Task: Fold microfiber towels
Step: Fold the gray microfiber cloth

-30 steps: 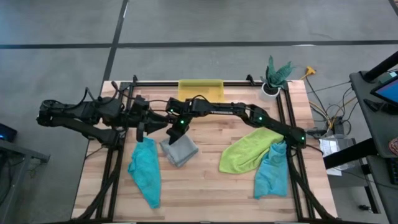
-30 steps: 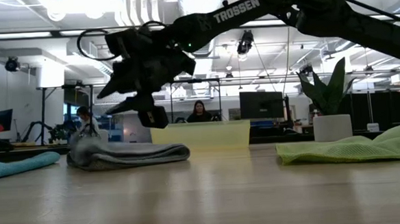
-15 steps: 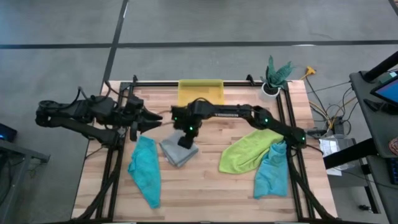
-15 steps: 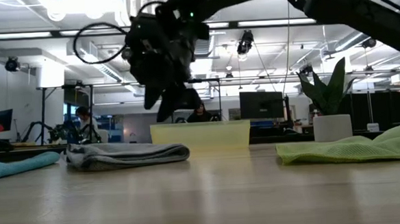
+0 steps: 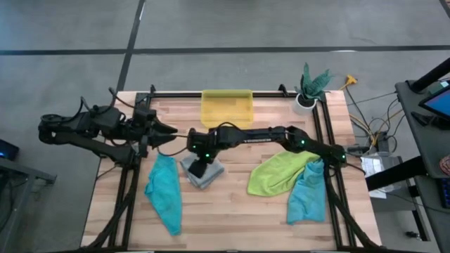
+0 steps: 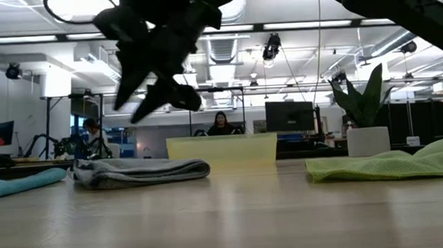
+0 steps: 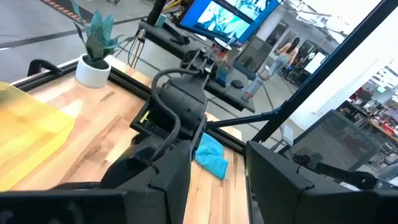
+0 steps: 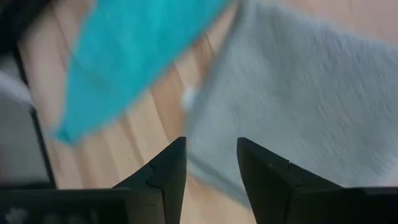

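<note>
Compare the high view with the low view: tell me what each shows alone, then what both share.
Only the high view shows the two teal towels in full and the left end effector waiting at the table's left edge. Only the low view shows a person and monitors behind the table. Both show the right end effector above the folded grey towel, the lime green towel, yellow bin and potted plant.

Folded grey towel (image 5: pixel 204 173), teal towel (image 5: pixel 164 191) beside it; lime towel (image 5: pixel 279 171) overlapping second teal towel (image 5: pixel 308 195)

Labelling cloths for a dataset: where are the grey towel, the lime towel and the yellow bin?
Grey towel (image 5: pixel 209 176), high view, its lower right part.
Lime towel (image 5: pixel 278 172), high view, its middle.
Yellow bin (image 5: pixel 226 111), high view, its floor.
</note>
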